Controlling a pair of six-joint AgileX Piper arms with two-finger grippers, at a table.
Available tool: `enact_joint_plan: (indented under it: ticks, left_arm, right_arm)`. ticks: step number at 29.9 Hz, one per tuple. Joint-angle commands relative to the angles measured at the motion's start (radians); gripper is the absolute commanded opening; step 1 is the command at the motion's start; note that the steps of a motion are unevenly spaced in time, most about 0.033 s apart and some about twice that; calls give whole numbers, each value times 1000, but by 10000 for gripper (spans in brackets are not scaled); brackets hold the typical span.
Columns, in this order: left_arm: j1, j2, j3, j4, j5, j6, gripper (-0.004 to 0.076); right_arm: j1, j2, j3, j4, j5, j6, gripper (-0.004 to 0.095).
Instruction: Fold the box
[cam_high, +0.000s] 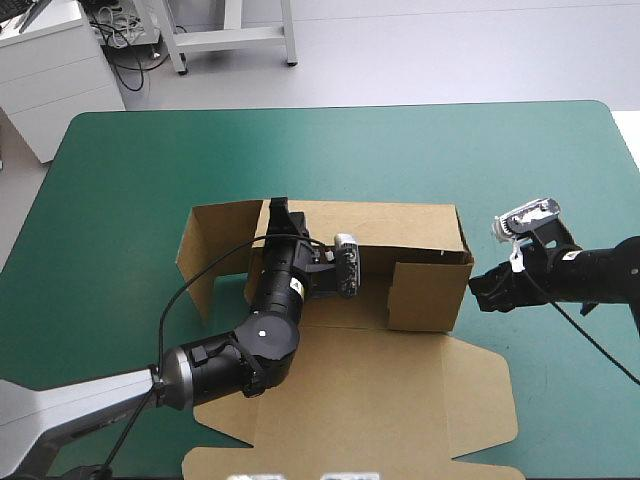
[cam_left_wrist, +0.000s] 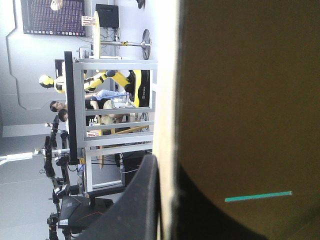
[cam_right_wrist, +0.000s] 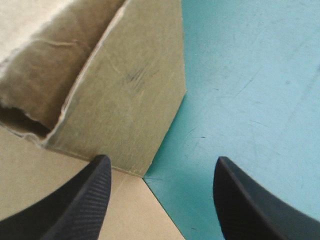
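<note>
Raising and tucking the walls looks to be the step in hand. My brown cut-board box (cam_high: 370, 350) sits mid-table on the teal-green covered table (cam_high: 130, 170), its long axis parallel to the table's far edge. Nearest me, its flat lid panel (cam_high: 400, 400) points toward the near edge. Beyond that, my right black fin-fingered gripper (cam_right_wrist: 161, 159) stands released at the box's right end, with the corner of the raised right end wall (cam_high: 425, 295) just ahead of it. Farthest, my left black fin-fingered gripper (cam_high: 279, 210) is clenched on the top edge of the upright far wall (cam_high: 390, 225). Next, I judge, the right end wall and its flap need working with my right gripper while I hold the far wall.
</note>
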Motion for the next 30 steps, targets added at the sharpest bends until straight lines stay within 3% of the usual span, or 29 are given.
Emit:
enact_joint_plan:
  ticks: [1,11,25,30]
  left_arm:
    - [-7,-34,-29,69,29,-15,-32]
    - [-7,-34,-29,69,29,-15,-32]
    - [-7,-34,-29,69,29,-15,-32]
    - [-7,-34,-29,69,29,-15,-32]
  right_arm:
    - [-5,-23,-5,85,-8,-56,559]
    - [-5,-23,1,175,47,-106,559]
    - [-3,-28,3,212,-30,-111,559]
    - [-3,-60,75,275,-94,-137,559]
